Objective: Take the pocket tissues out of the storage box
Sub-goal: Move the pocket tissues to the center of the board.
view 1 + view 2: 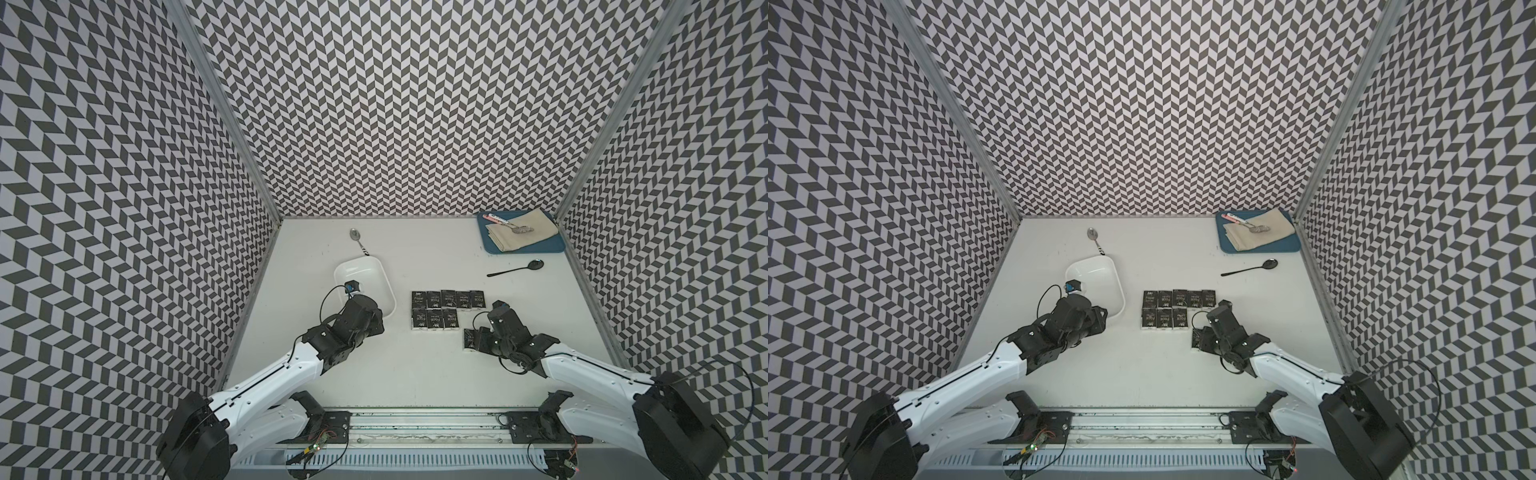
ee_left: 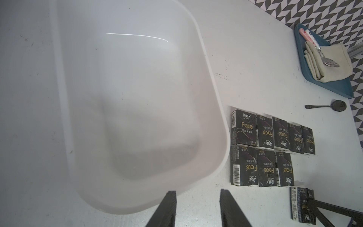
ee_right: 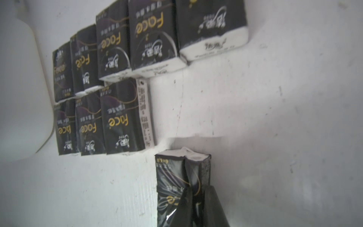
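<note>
The storage box [image 1: 384,286], a shallow white tub, is empty in both top views and in the left wrist view [image 2: 216,110]. Several pocket tissues [image 1: 446,309], black packets with gold "Face" lettering, lie in two rows on the table right of the box. My right gripper [image 3: 197,191] is shut on one more packet [image 3: 176,173], held low at the near right of the rows [image 1: 469,340]. I cannot tell whether that packet touches the table. My left gripper [image 2: 198,193] is open with nothing between its fingers, at the box's near corner.
A blue tray [image 1: 557,248] with a beige cloth and a spoon sits at the back right. In front of that tray lies a black spoon [image 1: 515,269]. A metal spoon [image 1: 359,241] lies just behind the box. Patterned walls close three sides.
</note>
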Action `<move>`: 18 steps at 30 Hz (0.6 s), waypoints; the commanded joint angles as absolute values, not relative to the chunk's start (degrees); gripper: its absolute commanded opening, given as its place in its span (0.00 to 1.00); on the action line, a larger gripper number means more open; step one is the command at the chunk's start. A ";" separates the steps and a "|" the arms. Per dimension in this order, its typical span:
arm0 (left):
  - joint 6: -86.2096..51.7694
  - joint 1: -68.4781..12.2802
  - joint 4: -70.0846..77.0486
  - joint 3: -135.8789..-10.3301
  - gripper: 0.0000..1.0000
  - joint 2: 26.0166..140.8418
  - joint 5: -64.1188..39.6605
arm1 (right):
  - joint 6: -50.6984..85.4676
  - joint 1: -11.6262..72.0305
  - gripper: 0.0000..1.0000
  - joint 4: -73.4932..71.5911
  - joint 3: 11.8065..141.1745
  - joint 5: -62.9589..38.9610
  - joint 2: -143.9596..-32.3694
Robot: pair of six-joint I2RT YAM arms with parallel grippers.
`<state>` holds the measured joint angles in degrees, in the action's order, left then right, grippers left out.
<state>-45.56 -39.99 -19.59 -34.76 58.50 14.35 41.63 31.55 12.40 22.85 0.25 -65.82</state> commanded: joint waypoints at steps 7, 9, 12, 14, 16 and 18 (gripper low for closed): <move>-43.43 -38.63 -19.86 -37.94 0.41 58.69 13.69 | 33.31 27.88 0.16 13.28 30.09 1.52 -75.19; -43.25 -38.34 -19.99 -38.29 0.41 58.79 13.71 | 32.11 27.86 0.16 12.76 31.38 1.25 -76.89; -43.07 -37.93 -20.37 -38.82 0.41 58.93 13.84 | 30.76 27.86 0.17 12.78 33.21 1.97 -78.90; -43.07 -37.66 -20.30 -38.87 0.42 58.95 13.89 | 30.17 27.86 0.17 12.54 34.02 1.77 -79.60; -43.07 -37.45 -20.22 -38.87 0.41 59.11 13.89 | 29.82 27.86 0.17 12.22 34.65 1.21 -80.27; -43.15 -37.35 -20.13 -38.90 0.42 59.34 13.72 | 29.55 27.86 0.17 11.96 35.44 0.67 -81.08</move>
